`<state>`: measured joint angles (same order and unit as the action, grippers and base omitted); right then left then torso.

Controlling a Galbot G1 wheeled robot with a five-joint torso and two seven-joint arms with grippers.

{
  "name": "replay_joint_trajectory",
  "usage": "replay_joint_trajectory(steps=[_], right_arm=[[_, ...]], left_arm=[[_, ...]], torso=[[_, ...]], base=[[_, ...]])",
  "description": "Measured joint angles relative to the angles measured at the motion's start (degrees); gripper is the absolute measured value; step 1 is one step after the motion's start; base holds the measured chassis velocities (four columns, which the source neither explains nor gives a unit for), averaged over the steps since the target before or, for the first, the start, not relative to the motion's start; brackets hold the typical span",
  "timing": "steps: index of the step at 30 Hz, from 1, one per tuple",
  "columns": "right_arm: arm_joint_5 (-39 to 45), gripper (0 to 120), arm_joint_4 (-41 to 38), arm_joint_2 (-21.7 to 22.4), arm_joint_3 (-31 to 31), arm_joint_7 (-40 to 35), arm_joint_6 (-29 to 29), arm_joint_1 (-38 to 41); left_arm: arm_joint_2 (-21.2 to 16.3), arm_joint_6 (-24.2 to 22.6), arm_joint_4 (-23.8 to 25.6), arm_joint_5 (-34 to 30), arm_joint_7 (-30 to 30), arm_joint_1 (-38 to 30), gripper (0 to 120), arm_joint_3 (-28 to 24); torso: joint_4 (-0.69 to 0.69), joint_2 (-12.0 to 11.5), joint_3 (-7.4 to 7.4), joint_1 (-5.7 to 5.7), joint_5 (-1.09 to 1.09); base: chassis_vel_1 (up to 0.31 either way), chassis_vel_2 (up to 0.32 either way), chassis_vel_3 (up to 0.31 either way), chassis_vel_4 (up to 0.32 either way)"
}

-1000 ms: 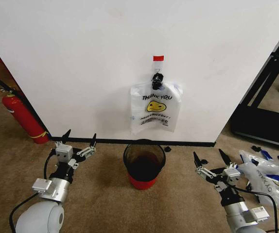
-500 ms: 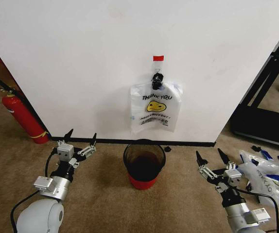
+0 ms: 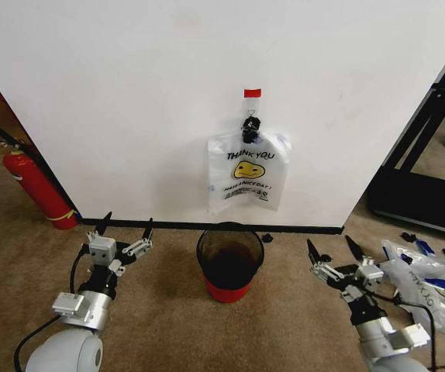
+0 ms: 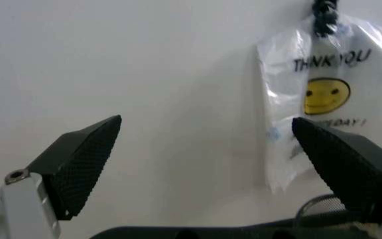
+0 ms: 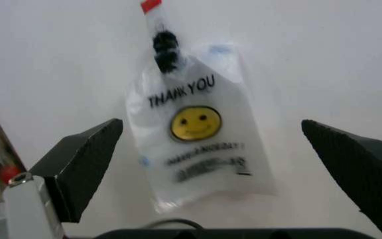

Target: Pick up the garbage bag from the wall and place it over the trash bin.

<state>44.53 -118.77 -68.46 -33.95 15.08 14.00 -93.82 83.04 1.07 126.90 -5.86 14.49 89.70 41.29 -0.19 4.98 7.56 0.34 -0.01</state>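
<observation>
The garbage bag (image 3: 248,171) hangs from the wall's (image 3: 129,93) hook directly above the trash bin (image 3: 229,261), flanked low by the left gripper (image 3: 124,230) and right gripper (image 3: 333,252), both spread wide, empty, ready to reach.

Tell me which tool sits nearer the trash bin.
Left, narrowly. The left tool is open, low beside the trash bin on its left; the right tool is open, slightly farther off on its right.
</observation>
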Motion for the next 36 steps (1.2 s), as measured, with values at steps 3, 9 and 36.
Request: replay_joint_trajectory(steps=[3,9,36], right_arm=[[12.7,100,1.9,1.6,3.5,0.4,-1.8,6.3],[28.6,100,6.6,3.2,7.4,-0.3,-4.3,17.3],[44.6,100,36.1,-11.5,19.9,4.0,-13.2,51.9]], left_arm=[[0.0,0.1,0.3,1.3,0.4,1.8,100,0.1],[1.1,0.2,1.7,3.6,0.7,3.8,100,0.4],[3.6,0.3,-3.4,9.8,3.0,1.0,100,-0.4]], torso=[[0.07,0.0,0.00,0.00,0.02],[0.06,0.0,0.00,0.00,0.02],[0.06,0.0,0.01,0.01,0.00]], base=[[0.000,0.000,0.000,0.000],[0.000,0.000,0.000,0.000],[0.000,0.000,0.000,0.000]])
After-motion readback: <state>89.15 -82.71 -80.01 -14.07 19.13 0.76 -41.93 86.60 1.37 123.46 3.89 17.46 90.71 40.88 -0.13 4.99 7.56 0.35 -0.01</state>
